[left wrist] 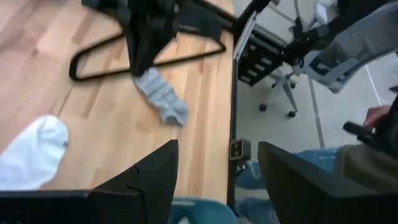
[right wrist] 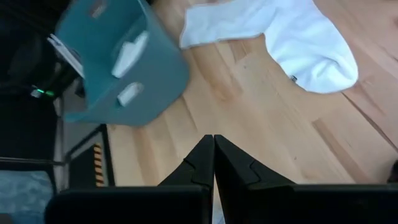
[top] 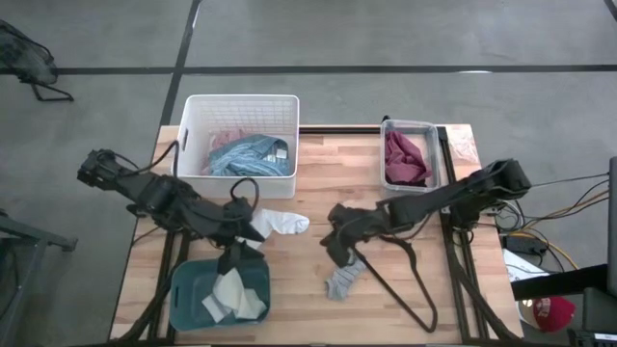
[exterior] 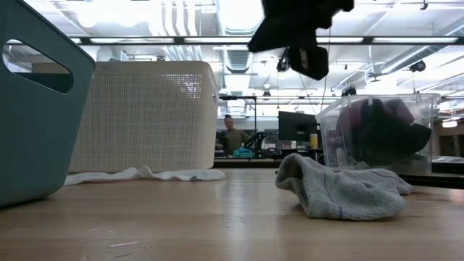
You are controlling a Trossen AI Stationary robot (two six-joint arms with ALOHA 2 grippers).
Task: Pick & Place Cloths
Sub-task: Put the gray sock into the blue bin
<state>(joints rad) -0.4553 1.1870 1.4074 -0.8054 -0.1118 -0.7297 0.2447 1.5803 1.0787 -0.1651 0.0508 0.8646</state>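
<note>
My right gripper [right wrist: 213, 140] is shut over the middle of the table, and nothing hangs from it, seen also in the low view [exterior: 293, 32]. A grey sock [top: 345, 280] lies flat on the wood right under it. A white sock [top: 281, 224] lies flat between the two grippers. My left gripper [left wrist: 217, 149] is open and empty. It hovers by the far rim of the teal bin [top: 183, 280], which holds pale cloths [top: 231, 294]. My right gripper is shut on nothing, and its own fingers show empty in the wrist view. No cloth hangs below the fingers. The empty gripper hovers above the grey sock [left wrist: 163, 102].
A white basket [top: 241, 99] at the far edge holds a blue striped shirt [top: 246, 154]. A clear box [top: 410, 123] holds a maroon cloth [top: 405, 159]. A black wire hanger [top: 405, 284] lies near the right gripper. A person's hand [left wrist: 373, 118] shows beyond the table's near edge.
</note>
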